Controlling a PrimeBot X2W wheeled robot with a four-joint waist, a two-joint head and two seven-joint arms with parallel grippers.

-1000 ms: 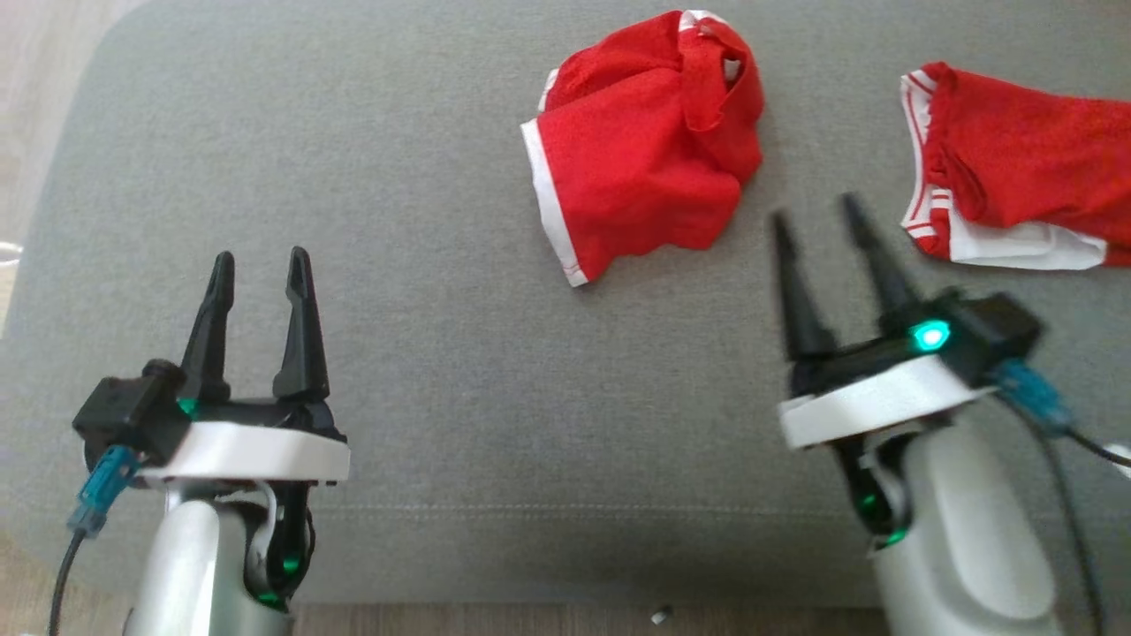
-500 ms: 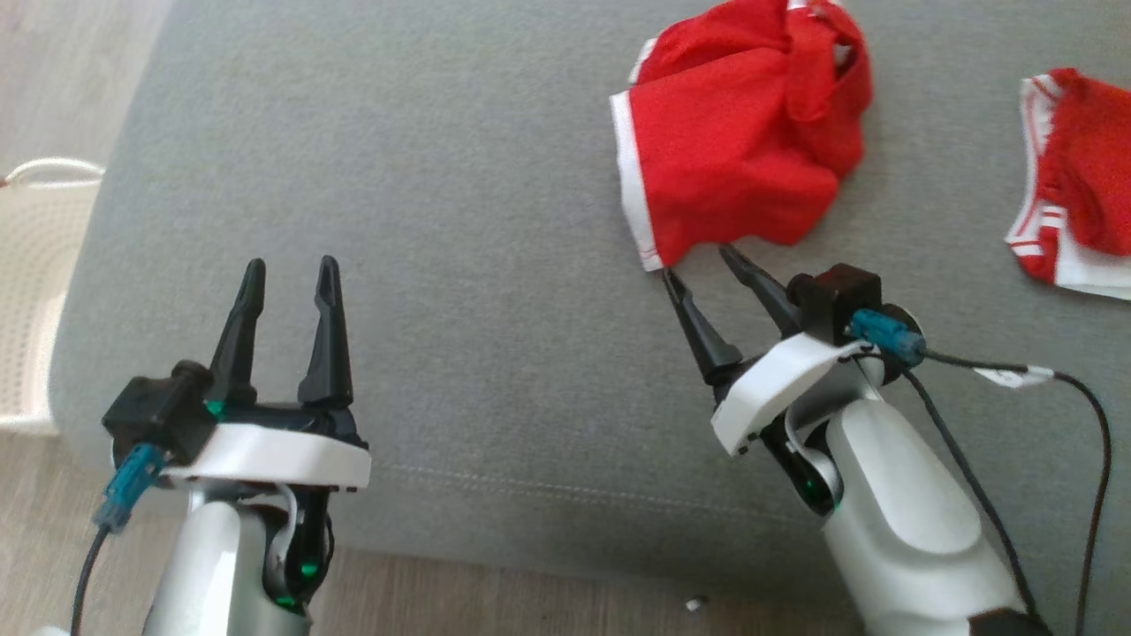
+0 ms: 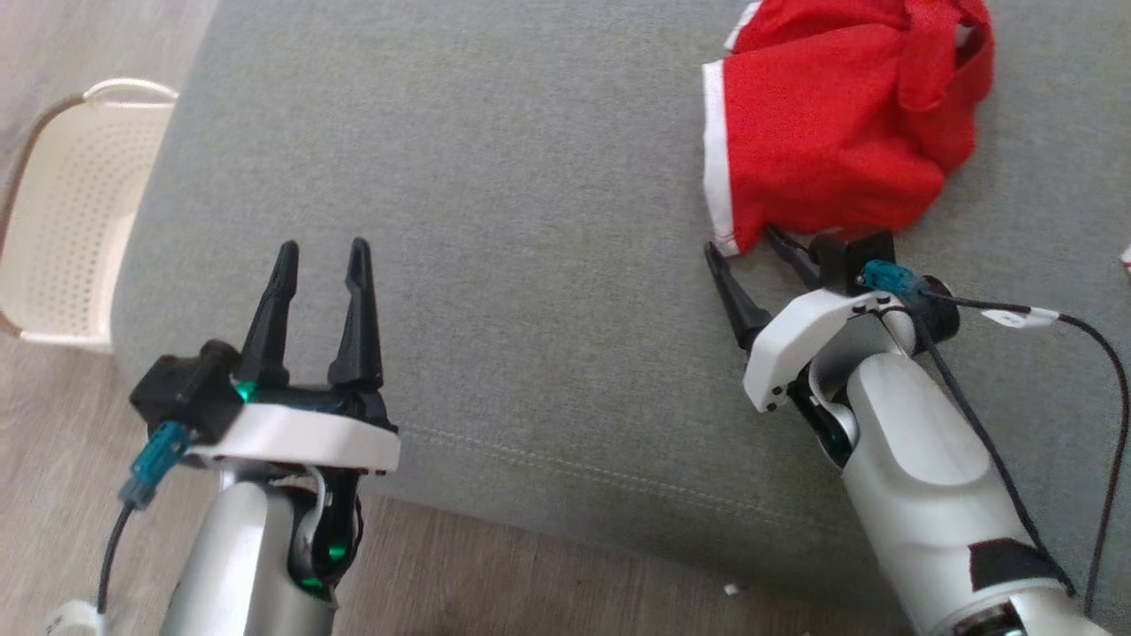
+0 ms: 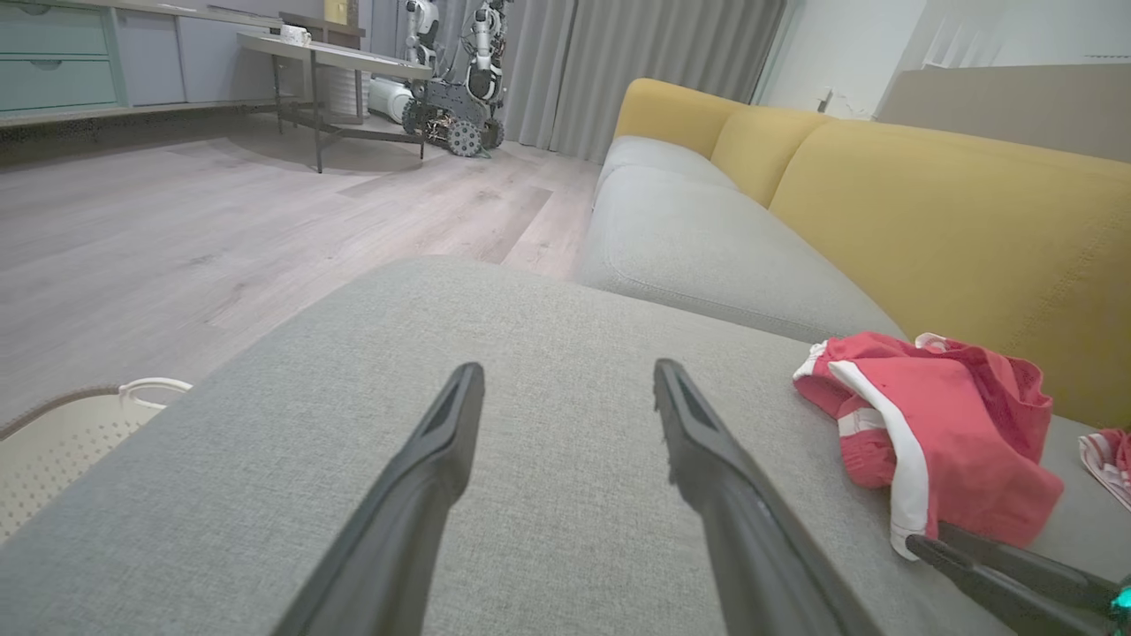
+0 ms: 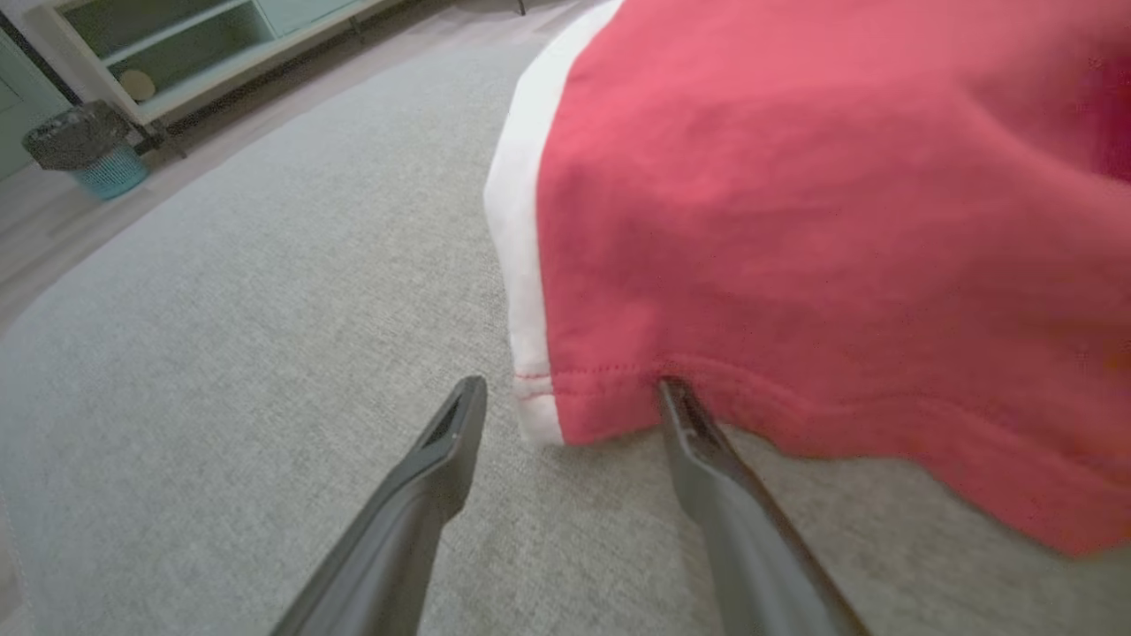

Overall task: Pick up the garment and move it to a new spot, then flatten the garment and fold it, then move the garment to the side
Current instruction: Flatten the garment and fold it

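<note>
Status: right end effector (image 3: 740, 240) angles down to garment (image 3: 831, 132) hem, spread wide (holding nothing); left end effector (image 3: 322, 246) hovers well apart, likewise.

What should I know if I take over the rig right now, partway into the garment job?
Left gripper: open, holding nothing, above the bare grey sofa seat.
Right gripper: open, fingers at the near white-trimmed corner of the red garment, one tip at the hem, not closed on it.
Garment: crumpled on the seat, ahead and to the right.
Done: none of the steps; the garment is not yet gripped.
Left: close on the corner, lift and move it to a new spot, flatten, fold, move it aside.
</note>
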